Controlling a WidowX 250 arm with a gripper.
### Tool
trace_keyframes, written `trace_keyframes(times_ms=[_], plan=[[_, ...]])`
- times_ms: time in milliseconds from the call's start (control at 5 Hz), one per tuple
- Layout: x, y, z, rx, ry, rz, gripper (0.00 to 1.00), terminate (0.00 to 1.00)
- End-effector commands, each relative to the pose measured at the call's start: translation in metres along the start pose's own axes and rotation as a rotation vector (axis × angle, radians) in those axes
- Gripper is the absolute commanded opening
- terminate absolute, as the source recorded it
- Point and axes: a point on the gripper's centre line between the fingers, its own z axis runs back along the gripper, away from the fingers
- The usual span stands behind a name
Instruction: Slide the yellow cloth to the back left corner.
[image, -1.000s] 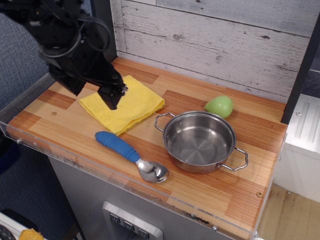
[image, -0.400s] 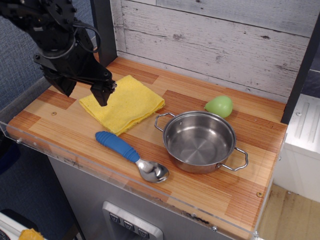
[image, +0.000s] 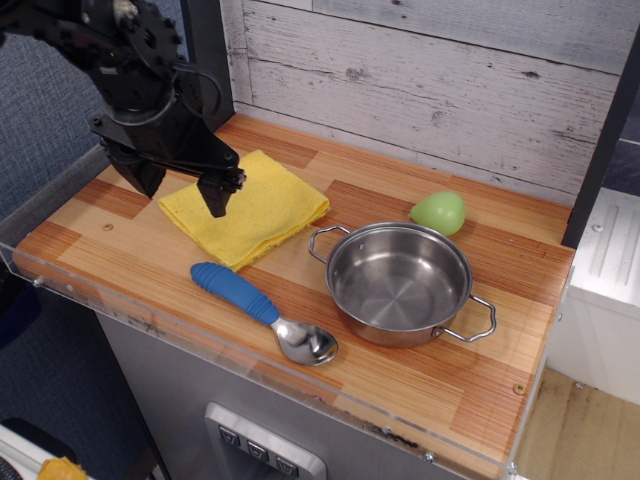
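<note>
The yellow cloth (image: 250, 210) lies folded and flat on the left half of the wood tabletop, a short way in front of the back left corner (image: 243, 130). My gripper (image: 182, 190) hangs over the cloth's left edge, with the black arm coming in from the upper left. Its fingers (image: 215, 196) point down and stand apart, with nothing between them. The cloth's back left edge is partly hidden behind the gripper. I cannot tell whether the fingertips touch the cloth.
A blue-handled metal spoon (image: 262, 310) lies in front of the cloth. A steel pot (image: 400, 282) stands to the right, with a green rounded object (image: 438, 212) behind it. A black post (image: 205, 50) and whitewashed plank wall (image: 420, 80) bound the back.
My gripper shifted a little left and back over the cloth, then slightly right again. The cloth has not moved.
</note>
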Motion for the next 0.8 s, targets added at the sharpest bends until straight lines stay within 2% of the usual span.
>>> trace_keyframes(times_ms=[0, 200, 600], plan=[[0.016, -0.002, -0.025, -0.021, -0.011, 0.067, 1.00, 0.00], [0.024, 0.000, -0.036, -0.027, -0.012, 0.091, 1.00, 0.00], [0.022, -0.015, -0.052, -0.058, 0.088, 0.101, 1.00, 0.00]])
